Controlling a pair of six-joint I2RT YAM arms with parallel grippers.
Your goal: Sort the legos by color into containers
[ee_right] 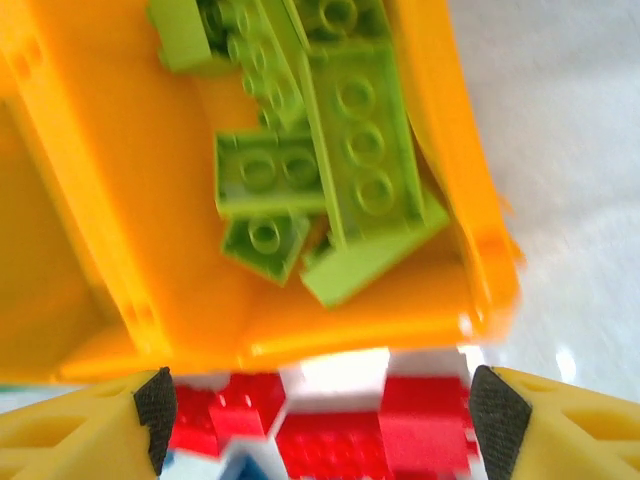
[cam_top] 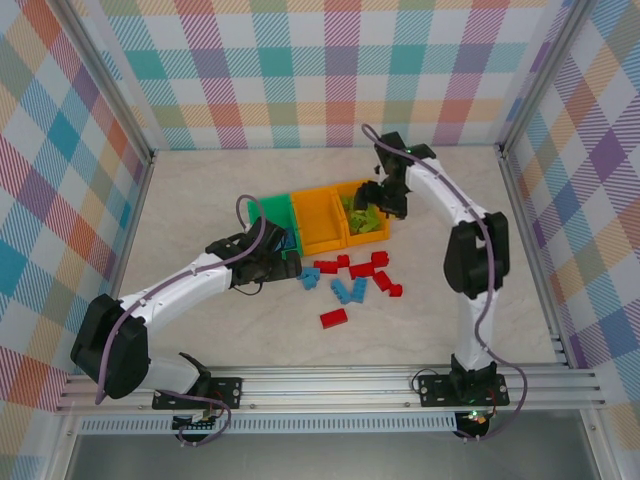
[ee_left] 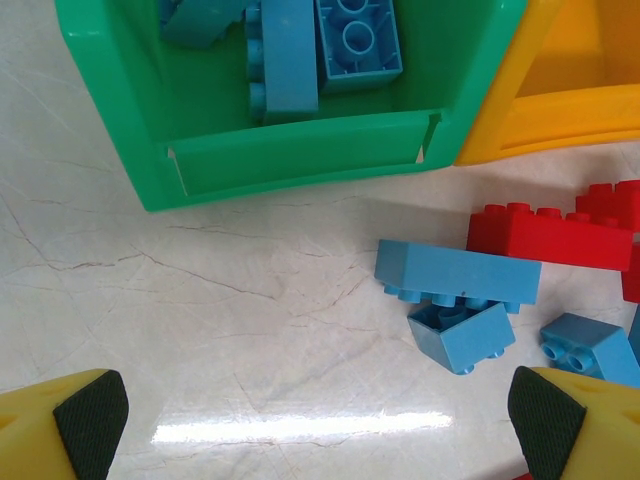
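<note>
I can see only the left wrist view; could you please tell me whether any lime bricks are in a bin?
Observer: Yes, lime bricks lie piled in the right-hand orange bin.
Operator: Thank you. Where is the right gripper?
Observer: The right gripper hangs by that bin's front edge, fingers open.
Operator: Is any red brick sorted yet?
Observer: I see none in the middle bin.
</note>
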